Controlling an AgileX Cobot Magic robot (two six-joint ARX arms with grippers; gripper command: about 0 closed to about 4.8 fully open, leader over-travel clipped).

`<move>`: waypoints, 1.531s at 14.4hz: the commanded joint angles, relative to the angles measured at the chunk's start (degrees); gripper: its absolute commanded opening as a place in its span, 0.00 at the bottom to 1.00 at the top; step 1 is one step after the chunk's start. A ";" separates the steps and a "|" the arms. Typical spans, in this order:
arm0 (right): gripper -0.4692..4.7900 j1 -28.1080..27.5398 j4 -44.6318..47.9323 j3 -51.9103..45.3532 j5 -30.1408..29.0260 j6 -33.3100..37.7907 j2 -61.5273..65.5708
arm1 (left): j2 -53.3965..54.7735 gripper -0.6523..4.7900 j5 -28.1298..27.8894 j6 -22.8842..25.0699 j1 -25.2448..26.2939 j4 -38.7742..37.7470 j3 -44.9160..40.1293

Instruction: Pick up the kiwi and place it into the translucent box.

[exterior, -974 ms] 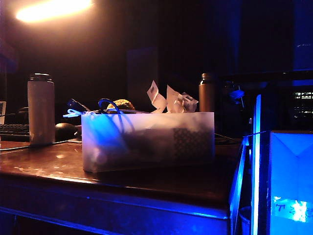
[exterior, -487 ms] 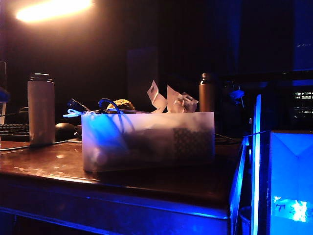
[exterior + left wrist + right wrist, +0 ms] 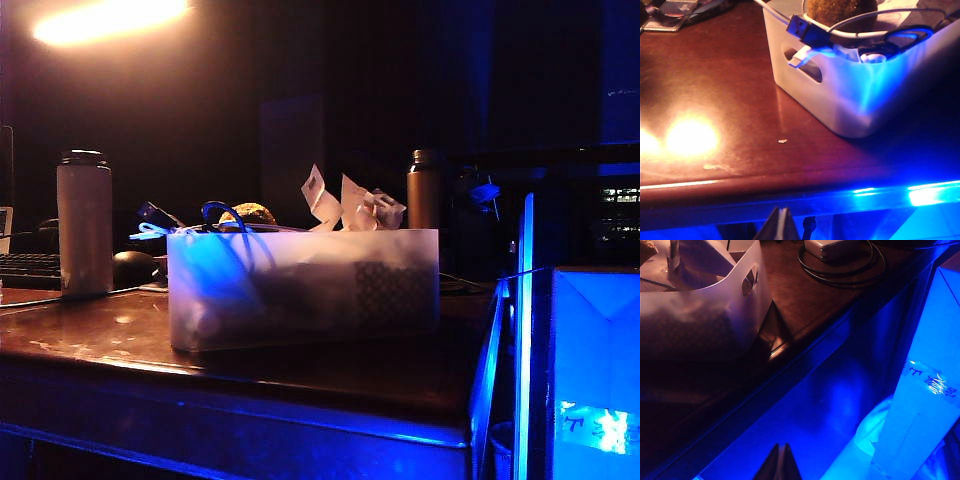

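The kiwi (image 3: 247, 213), brown and fuzzy, rests on top of the cables inside the translucent box (image 3: 300, 290) in the middle of the dark wooden table. The left wrist view shows the kiwi (image 3: 840, 10) at the box's (image 3: 840, 100) far rim, with a USB cable (image 3: 800, 25) draped over the wall. My left gripper (image 3: 782, 212) is shut and empty, held off the table out past its front edge and higher than its top. My right gripper (image 3: 781, 447) is shut and empty too, out past the table's edge beside the box (image 3: 700, 305). Neither gripper shows in the exterior view.
A grey bottle (image 3: 84, 222), a black mouse (image 3: 135, 268) and a keyboard (image 3: 28, 268) stand left of the box. A brown bottle (image 3: 424, 190) stands behind it. A blue-glowing box (image 3: 595, 370) stands off the table's right end. A power adapter with coiled cable (image 3: 832, 247) lies on the table.
A blue-lit shape that showed at the exterior view's left edge half a second ago is gone. The box, kiwi and bottles have not moved.
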 commanded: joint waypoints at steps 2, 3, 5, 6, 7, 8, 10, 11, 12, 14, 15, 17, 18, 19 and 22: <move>0.09 -0.02 0.28 -0.22 0.22 0.24 -0.02 | 0.02 0.11 0.70 0.20 0.00 -1.22 -1.90; 0.09 -0.02 0.28 -0.22 0.24 0.24 -0.02 | 0.00 0.11 1.11 0.50 0.00 0.00 -2.60; 0.09 -0.02 0.31 -0.22 0.24 0.24 -0.04 | 0.00 0.11 0.33 0.42 0.00 0.15 -2.67; 0.09 -0.02 0.28 -0.22 0.24 0.24 -0.04 | 0.00 0.12 -0.31 0.44 0.00 0.22 -2.67; 0.09 -0.02 0.28 -0.22 0.24 0.24 -0.07 | 0.00 0.12 -0.66 0.39 0.00 0.17 -2.67; 0.09 -0.02 0.28 -0.22 0.24 0.24 -0.07 | 0.00 0.12 -0.63 0.33 0.00 0.17 -2.67; 0.09 -0.02 0.31 -0.22 0.24 0.24 -0.07 | 0.00 0.12 -0.63 0.31 0.00 0.15 -2.67; 0.09 -0.02 0.28 -0.22 0.24 0.24 -0.04 | 0.00 0.12 -0.63 0.31 0.00 0.15 -2.67; 0.09 -0.02 0.28 -0.22 0.24 0.24 -0.07 | 0.00 0.12 -0.63 0.33 0.00 0.15 -2.67; 0.09 -0.04 0.37 -0.22 0.24 0.26 -0.15 | -1.36 0.12 -0.66 0.31 0.02 -0.55 -2.69; 0.09 -0.09 0.42 -0.22 0.24 0.24 -0.35 | -3.52 0.12 -0.66 0.31 0.07 -1.22 -2.69; 0.09 -1.22 0.46 -0.24 0.02 0.24 -0.35 | -6.03 0.12 -0.63 0.31 0.33 -1.18 -2.69; 0.09 -2.60 0.50 -0.26 0.02 0.24 -0.37 | -7.10 0.12 0.09 0.31 1.70 -1.22 -2.69; 0.09 -4.44 0.74 -0.35 0.02 0.24 -0.39 | -8.68 0.12 1.03 0.26 4.61 -1.25 -2.69; 0.09 -10.93 5.05 -1.60 0.07 0.24 -3.56 | -15.58 0.12 1.75 0.24 17.57 -1.18 -2.69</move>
